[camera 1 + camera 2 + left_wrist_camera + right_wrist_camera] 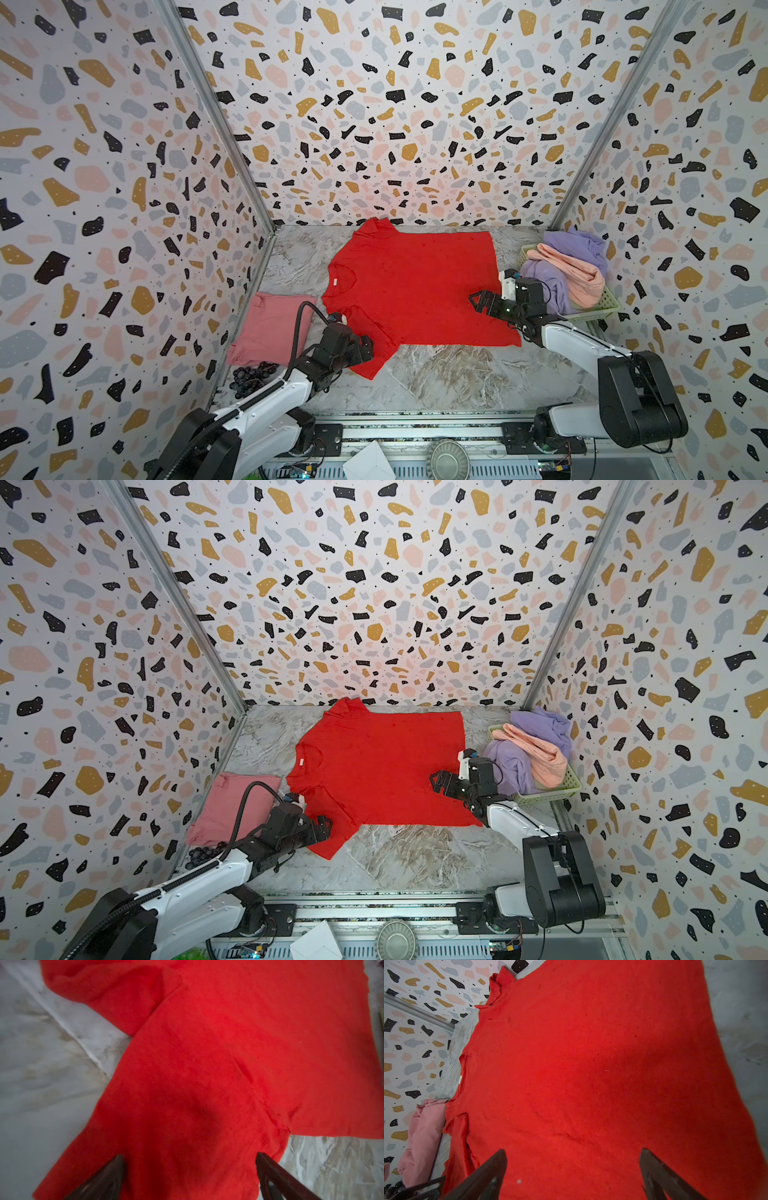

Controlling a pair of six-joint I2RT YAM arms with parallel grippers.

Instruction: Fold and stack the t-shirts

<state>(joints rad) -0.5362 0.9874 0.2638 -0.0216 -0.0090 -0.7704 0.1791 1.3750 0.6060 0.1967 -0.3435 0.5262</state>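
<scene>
In both top views a bright red t-shirt (415, 286) (382, 766) lies spread flat in the middle of the table, collar to the left. My left gripper (369, 347) (190, 1156) is open just above its near sleeve (187, 1105), with nothing between the fingers. My right gripper (476, 301) (573, 1150) is open over the shirt's body (591, 1064) near the hem end and holds nothing. A folded dusty pink t-shirt (270, 328) (423, 1136) lies at the left wall. A lavender t-shirt (577, 245) and a peach t-shirt (577, 274) are bunched at the right.
The lavender and peach shirts sit heaped in a pale green lattice basket (604, 305) in the back right corner. Dark grapes (249, 378) lie by the left wall, in front of the pink shirt. Bare marble tabletop (436, 374) shows in front of the red shirt. Patterned walls enclose three sides.
</scene>
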